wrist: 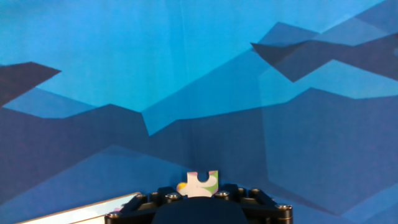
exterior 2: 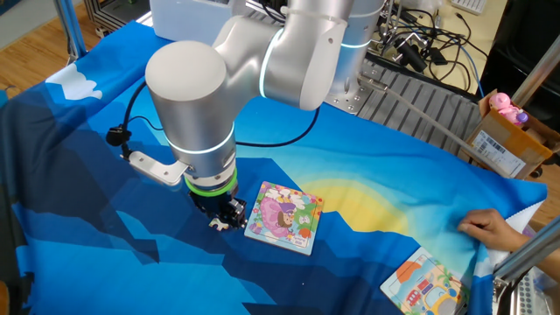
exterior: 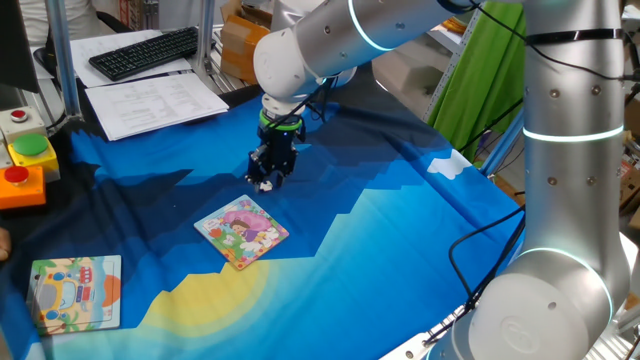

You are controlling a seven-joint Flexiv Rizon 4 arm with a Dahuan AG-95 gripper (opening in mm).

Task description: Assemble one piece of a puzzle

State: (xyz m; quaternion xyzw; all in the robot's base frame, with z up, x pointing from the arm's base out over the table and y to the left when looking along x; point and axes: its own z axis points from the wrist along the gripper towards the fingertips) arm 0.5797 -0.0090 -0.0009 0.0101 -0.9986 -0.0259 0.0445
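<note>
The puzzle is a small square board with a pink and green cartoon picture, lying flat on the blue cloth; it also shows in the other fixed view. My gripper hangs just above the cloth, a little beyond the board's far corner, and is shut on the piece, a tiny pinkish-white jigsaw piece with green and yellow patches. In the other fixed view the gripper sits just left of the board. In the hand view the board's pale edge shows at the bottom left.
A larger pale blue and orange puzzle board lies at the near left. Red and green buttons stand at the left edge, papers and a keyboard at the back. A person's hand rests on the cloth.
</note>
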